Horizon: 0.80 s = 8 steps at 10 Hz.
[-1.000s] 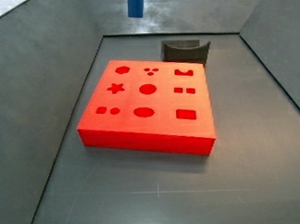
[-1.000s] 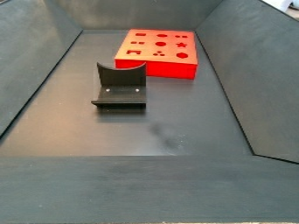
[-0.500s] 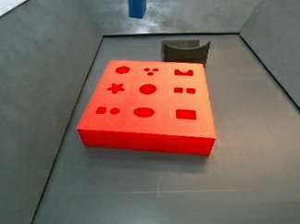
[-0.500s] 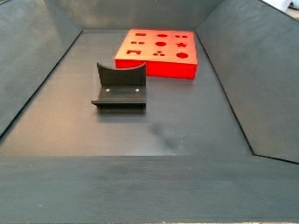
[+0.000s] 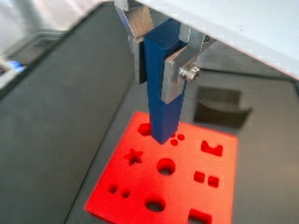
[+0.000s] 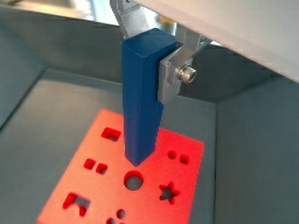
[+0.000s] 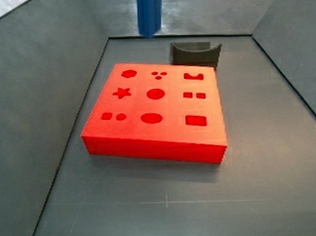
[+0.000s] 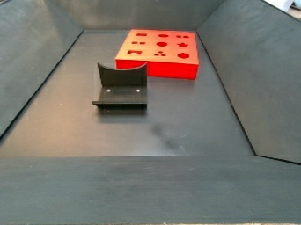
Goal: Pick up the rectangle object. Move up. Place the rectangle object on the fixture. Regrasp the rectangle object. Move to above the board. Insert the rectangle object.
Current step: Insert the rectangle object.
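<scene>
Gripper (image 5: 162, 48) sits high over the board (image 5: 163, 175); its silver fingers (image 5: 179, 66) are clamped on the upper end of the rectangle object (image 5: 163, 92), closed down to the bar's width. Bar hangs upright, lower tip clear of the board top, over the hole pattern in both wrist views (image 6: 145, 96). Which hole it lines up with is hard to tell from these angles. In a side view only the bar's lower end (image 7: 148, 13) shows at the top edge, above the board's (image 7: 154, 105) far side. Fixture (image 8: 120, 86) stands empty on the floor, apart from the board (image 8: 157, 51).
</scene>
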Motion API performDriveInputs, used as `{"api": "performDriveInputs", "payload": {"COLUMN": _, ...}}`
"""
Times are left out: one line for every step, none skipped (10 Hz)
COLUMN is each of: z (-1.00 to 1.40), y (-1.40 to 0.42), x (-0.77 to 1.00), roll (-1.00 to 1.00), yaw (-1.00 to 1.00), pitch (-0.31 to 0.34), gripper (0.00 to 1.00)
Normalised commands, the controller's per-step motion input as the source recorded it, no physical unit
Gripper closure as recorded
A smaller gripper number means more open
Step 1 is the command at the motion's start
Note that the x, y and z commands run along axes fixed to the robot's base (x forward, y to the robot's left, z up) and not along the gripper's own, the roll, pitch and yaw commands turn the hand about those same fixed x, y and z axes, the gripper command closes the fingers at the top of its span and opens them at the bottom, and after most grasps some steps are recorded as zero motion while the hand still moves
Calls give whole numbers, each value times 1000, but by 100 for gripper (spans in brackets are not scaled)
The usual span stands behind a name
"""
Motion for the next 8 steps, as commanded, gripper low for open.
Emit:
{"api": "performDriveInputs", "payload": {"z": -391, "y": -83, "x": 0, "roll": 0, "yaw": -1000, "pitch": 0, "gripper": 100}}
{"api": "performDriveInputs", "payload": {"z": -383, "y": -91, "x": 0, "roll": 0, "yaw": -1000, "pitch": 0, "gripper": 100}}
{"api": "performDriveInputs", "payload": {"z": -383, "y": -86, "x": 0, "roll": 0, "yaw": -1000, "pitch": 0, "gripper": 100}}
{"api": "performDriveInputs", "payload": {"z": -380, "y": -86, "x": 0, "roll": 0, "yaw": -1000, "pitch": 0, "gripper": 100}}
{"api": "performDriveInputs", "payload": {"z": -386, "y": -83, "x": 0, "roll": 0, "yaw": -1000, "pitch": 0, "gripper": 100}}
{"api": "performDriveInputs", "payload": {"z": -383, "y": -80, "x": 0, "roll": 0, "yaw": -1000, "pitch": 0, "gripper": 100}}
{"api": "performDriveInputs", "payload": {"z": -351, "y": -86, "x": 0, "roll": 0, "yaw": -1000, "pitch": 0, "gripper": 100}}
{"api": "performDriveInputs", "payload": {"z": -120, "y": -111, "x": 0, "roll": -70, "yaw": -980, "pitch": -31, "gripper": 100}}
